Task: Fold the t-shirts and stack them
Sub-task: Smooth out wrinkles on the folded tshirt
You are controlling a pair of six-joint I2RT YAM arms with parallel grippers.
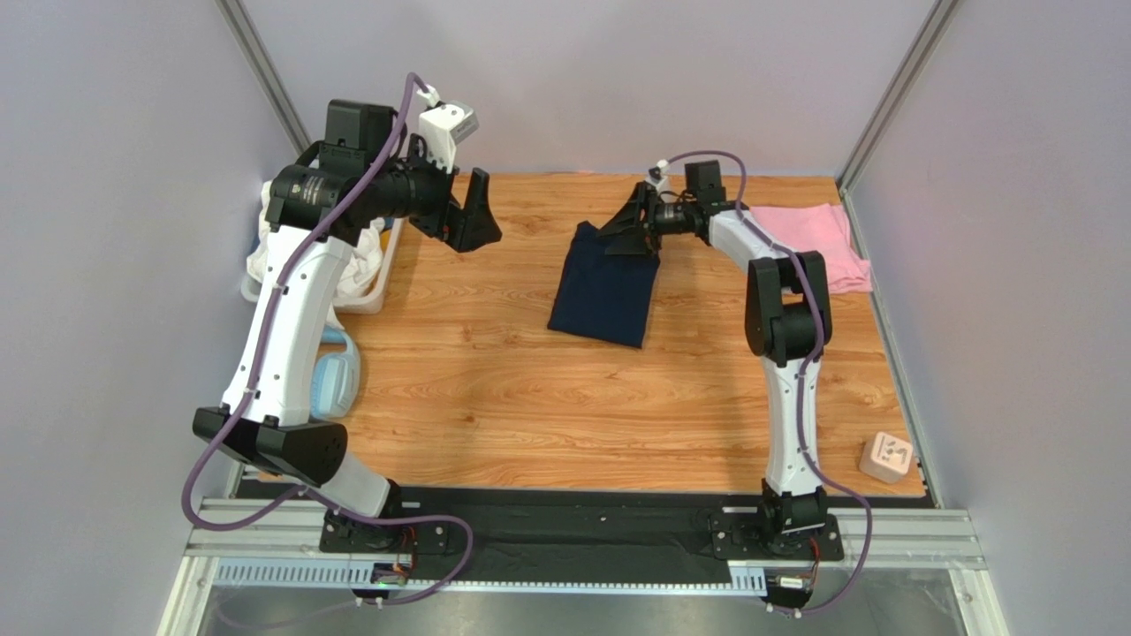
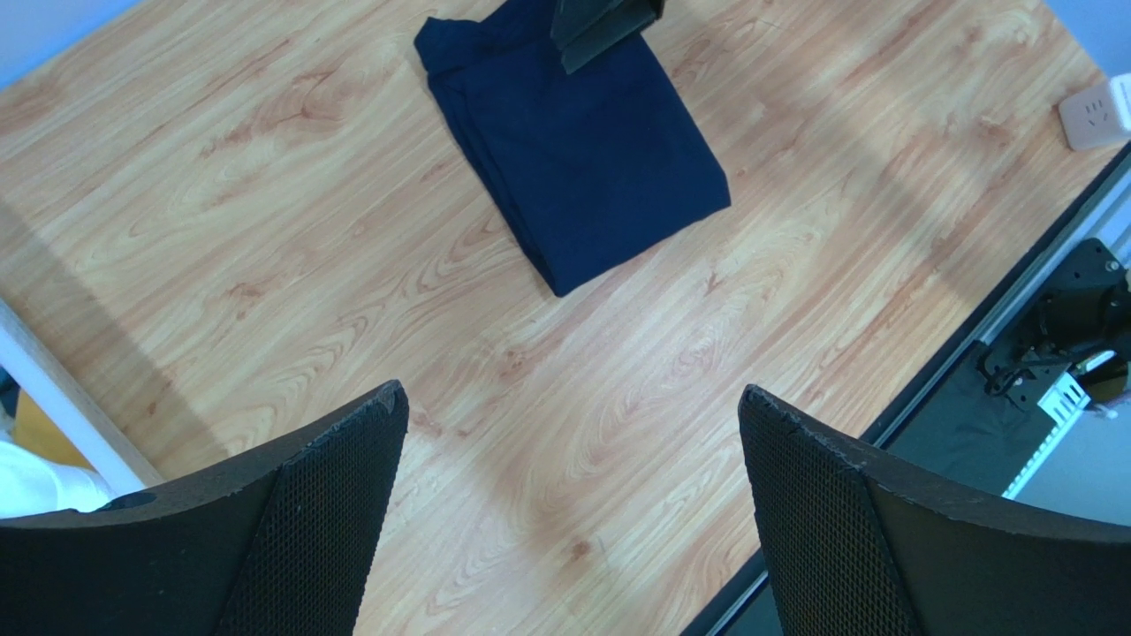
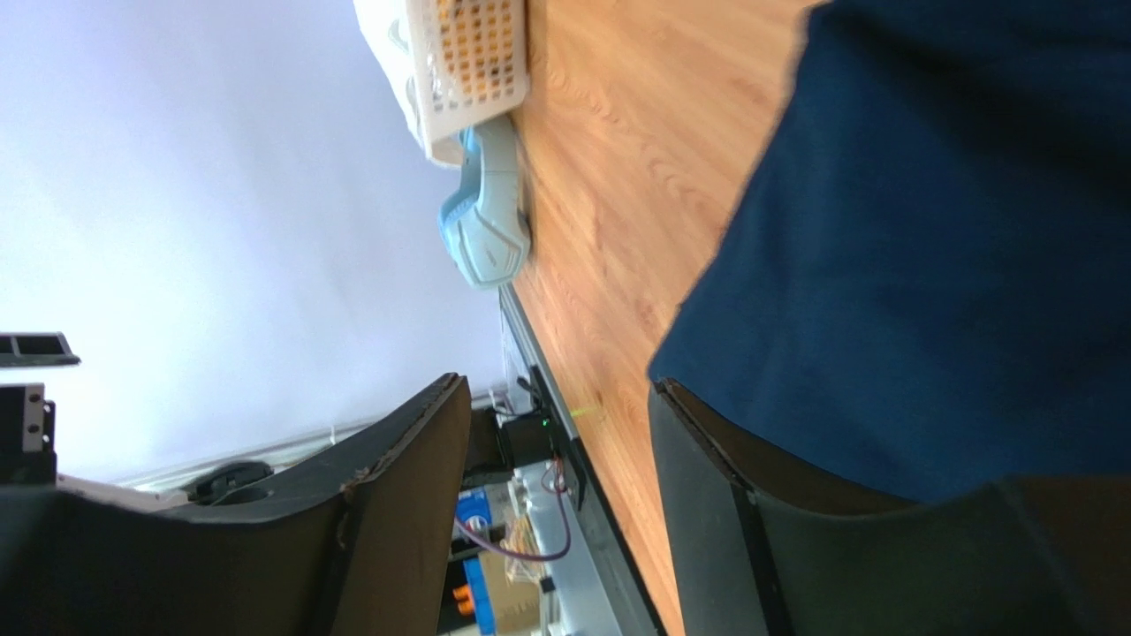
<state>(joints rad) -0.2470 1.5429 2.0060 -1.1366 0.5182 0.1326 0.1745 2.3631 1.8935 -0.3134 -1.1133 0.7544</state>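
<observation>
A dark navy t-shirt point(image 1: 604, 285) lies folded into a rectangle at the middle back of the wooden table, and shows in the left wrist view point(image 2: 584, 146) as well. A light pink t-shirt point(image 1: 817, 239) lies folded at the back right corner. My right gripper point(image 1: 624, 228) sits low at the navy shirt's far edge. In its own view the gripper point(image 3: 558, 384) is open with nothing in the gap, and the navy cloth point(image 3: 929, 239) lies against the outer side of one finger. My left gripper point(image 1: 478, 219) hangs high over the back left, wide open point(image 2: 571, 398) and holding nothing.
A white basket point(image 1: 372, 278) with pale cloth in it stands at the table's left edge. Light-blue headphones point(image 1: 332, 378) lie just in front of it. A small beige socket block point(image 1: 887, 457) sits near the front right corner.
</observation>
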